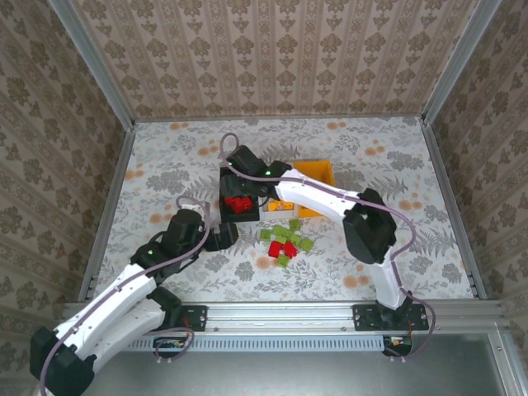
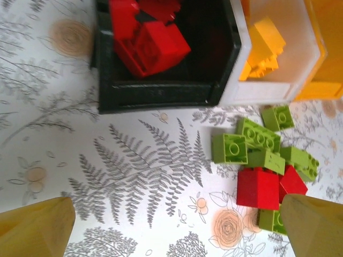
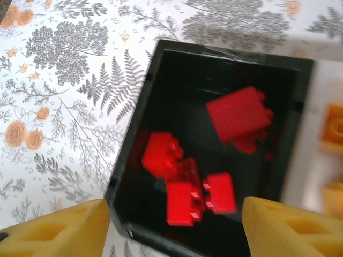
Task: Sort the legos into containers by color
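The right gripper (image 3: pixel 174 209) is open. Its two yellow fingers (image 3: pixel 59 230) stand far apart, and there is nothing between them. It hangs right over the small black plastic bin (image 3: pixel 134 134). Inside that bin lie red plastic lego blocks (image 3: pixel 185 195), a few of them bunched close together. One more red block (image 3: pixel 238 115) shows nearer the far wall of the bin, and it looks blurry.

The left gripper (image 2: pixel 176 214) is open too. Its yellow fingers are spread wide with nothing in them. It hovers over the flowery table cover (image 2: pixel 134 171), which has grey ferns and little orange roses on it.

Close to one of its fingers is a loose pile of blocks on the table. The pile has light green lego blocks (image 2: pixel 257 136) and two loose red blocks (image 2: pixel 258 187), all touching or leaning on each other.

Past the pile stand the bins. The black bin sits with a small white plastic bin (image 2: pixel 268 91) pressed against its side. The white bin holds orange lego blocks (image 2: pixel 262 51). On the other side of the white bin is a small orange plastic bin (image 2: pixel 327 53). I cannot tell what is in the orange bin.

From above, the three bins stand in a row near the middle of the table, and the loose pile lies in front of them, on the side nearer the arms' bases.
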`<state>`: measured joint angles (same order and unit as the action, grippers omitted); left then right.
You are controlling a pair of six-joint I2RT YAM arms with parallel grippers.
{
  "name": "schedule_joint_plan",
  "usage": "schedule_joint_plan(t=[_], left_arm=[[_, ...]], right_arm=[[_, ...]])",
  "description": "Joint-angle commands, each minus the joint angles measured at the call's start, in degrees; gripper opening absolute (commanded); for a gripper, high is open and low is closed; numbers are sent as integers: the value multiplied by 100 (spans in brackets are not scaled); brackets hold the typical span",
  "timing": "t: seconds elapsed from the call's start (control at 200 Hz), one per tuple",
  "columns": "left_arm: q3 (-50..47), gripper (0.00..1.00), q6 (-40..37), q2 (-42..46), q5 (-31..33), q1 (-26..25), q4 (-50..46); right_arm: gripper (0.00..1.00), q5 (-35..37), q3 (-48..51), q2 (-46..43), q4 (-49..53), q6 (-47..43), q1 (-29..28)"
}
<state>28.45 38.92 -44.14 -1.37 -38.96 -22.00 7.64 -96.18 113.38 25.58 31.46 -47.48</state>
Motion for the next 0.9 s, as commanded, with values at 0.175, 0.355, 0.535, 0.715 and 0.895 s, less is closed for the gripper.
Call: schedule_joint_plan(t=[0.175,0.355,0.535,0.715,0.895], left_arm=[[658,97,-399,-1535,176,-1116,678],[1188,87,-650,-2759,378,-1690,762],[1561,78,-736,-3624,651,-1892,836],[1686,78,-802,-4004,930,-1686,1077],[1904,74,-881,-4439,1082,-1494,1085]], right_arm=[[69,535,2492,-2474,-939,293,62],[70,624,3820,-3687,-933,508,185],[70,677,4529,-4486,-825,604,336],[71,716,4886,-5002,-809,661,389],[71,784,5019,-5360,-720,618,432]])
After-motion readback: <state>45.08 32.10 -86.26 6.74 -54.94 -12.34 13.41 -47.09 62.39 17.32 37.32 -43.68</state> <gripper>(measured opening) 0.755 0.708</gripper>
